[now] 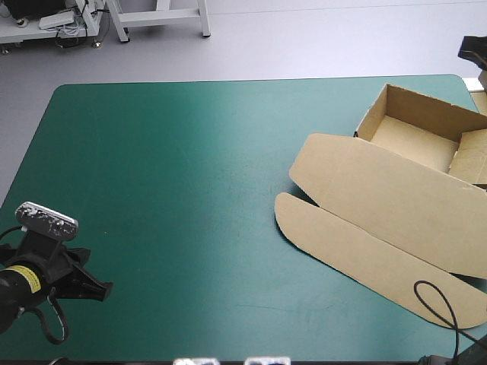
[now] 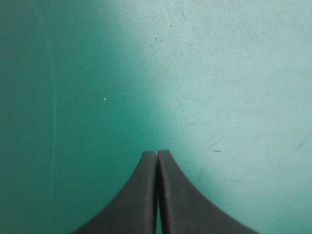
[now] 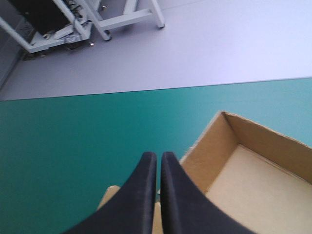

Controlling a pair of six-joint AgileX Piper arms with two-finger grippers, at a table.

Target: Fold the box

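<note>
Your left hand (image 1: 100, 289) hangs over the counter's (image 1: 190, 182) near left corner, well apart from the box (image 1: 396, 198). Its 2 black fingers (image 2: 146, 195) are pressed together into 1 pointed arch, pinching nothing, with only bare teal-green counter ahead of them.

The box lies on the counter's right side. Its tray (image 1: 415, 137) stands open near the far right corner, brown walls raised around a paler floor. The lid (image 1: 380, 190) lies flat on the counter, spreading from the tray toward the near edge. A crease splits it into 2 panels: a wide one joined to the tray, and a narrower flap (image 1: 358, 251) with rounded ends on the side toward the near edge.

Your right hand (image 3: 158, 157) is pressed together too, its 2 fingers meeting in an arch with nothing between them. It is raised above the box. A corner of the open tray shows just beside the fingertips, and the counter's far edge lies ahead of it.
</note>
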